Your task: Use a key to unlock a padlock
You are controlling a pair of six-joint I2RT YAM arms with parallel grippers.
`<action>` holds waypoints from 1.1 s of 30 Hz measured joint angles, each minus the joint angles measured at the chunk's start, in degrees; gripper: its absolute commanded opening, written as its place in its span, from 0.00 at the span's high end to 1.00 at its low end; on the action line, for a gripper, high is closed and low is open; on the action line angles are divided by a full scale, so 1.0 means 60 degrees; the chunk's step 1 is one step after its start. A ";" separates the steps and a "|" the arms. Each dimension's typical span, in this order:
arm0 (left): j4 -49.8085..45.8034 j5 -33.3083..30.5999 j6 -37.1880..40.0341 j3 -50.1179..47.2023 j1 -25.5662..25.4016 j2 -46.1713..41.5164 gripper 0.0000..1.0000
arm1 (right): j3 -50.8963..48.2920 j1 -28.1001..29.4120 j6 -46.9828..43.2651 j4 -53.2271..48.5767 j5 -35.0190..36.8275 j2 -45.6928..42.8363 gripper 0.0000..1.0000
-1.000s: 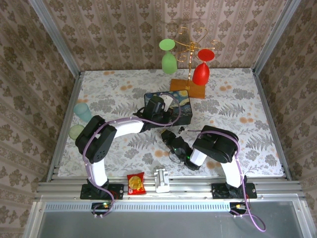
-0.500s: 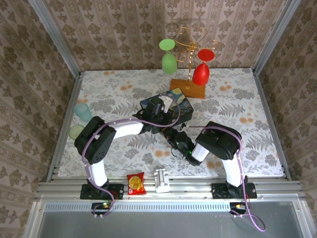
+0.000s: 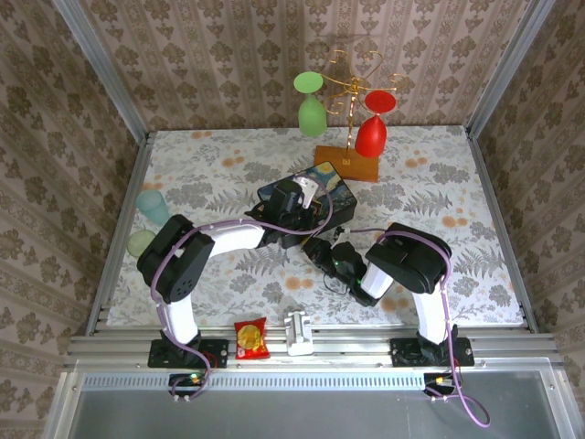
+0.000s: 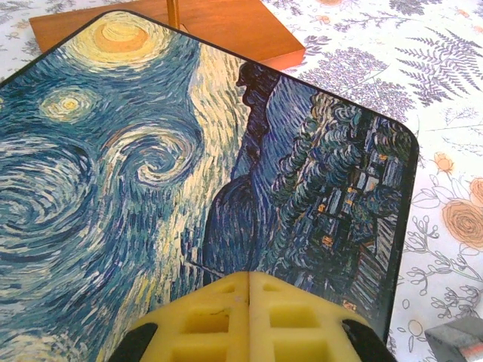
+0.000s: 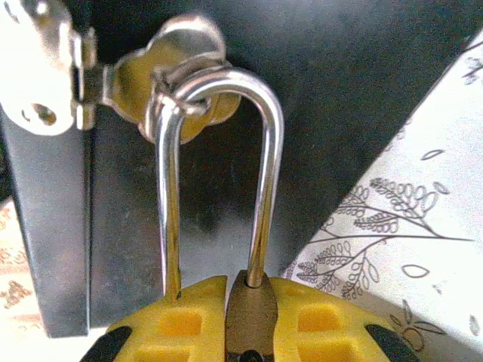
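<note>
Left fingers point(image 4: 205, 324) flush together, right fingers point(image 5: 175, 326) seemingly a sliver apart.

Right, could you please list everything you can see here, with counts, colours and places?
box: 1, blue and yellow painted lid, black sides, table centre
padlock: 1, brass body, silver shackle, hooked on the box front
stand: 1, gold wire on a wooden base, behind the box
glasses: 2, green and red, hanging upside down on the stand
cups: 2, teal and pale green, left edge
packet: 1, red and yellow, near rail
clip: 1, white, beside the packet
tablecloth: 1, white floral
left gripper: 1, yellow pads, shut, over the box lid
right gripper: 1, yellow pads, shut on the padlock
</note>
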 measured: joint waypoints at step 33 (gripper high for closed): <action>0.0863 -0.0193 0.0175 -0.0375 -0.0197 0.0091 1.00 | -0.0823 -0.2215 -0.1224 -0.0597 -0.1359 -0.1574 1.00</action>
